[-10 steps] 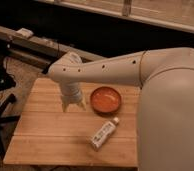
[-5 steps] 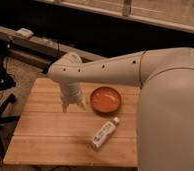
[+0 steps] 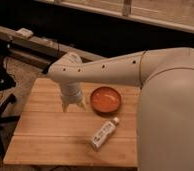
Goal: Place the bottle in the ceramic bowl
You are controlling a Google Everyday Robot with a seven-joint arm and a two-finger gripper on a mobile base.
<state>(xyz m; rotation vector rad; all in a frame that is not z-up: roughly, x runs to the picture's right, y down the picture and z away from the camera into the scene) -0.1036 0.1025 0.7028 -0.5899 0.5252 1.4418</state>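
The pale bottle (image 3: 103, 133) with a white cap and a white label lies on its side on the wooden table (image 3: 45, 135), cap pointing up and right towards the bowl. The orange-red ceramic bowl (image 3: 106, 99) sits just behind it, empty. My gripper (image 3: 73, 104) hangs over the table to the left of the bowl, apart from both the bowl and the bottle, which lies to its lower right. It holds nothing that I can see.
My big white arm (image 3: 170, 100) covers the right side of the view and the table's right edge. A dark shelf (image 3: 25, 42) with a pale object runs behind the table at the upper left. Dark stands are at the left (image 3: 0, 100).
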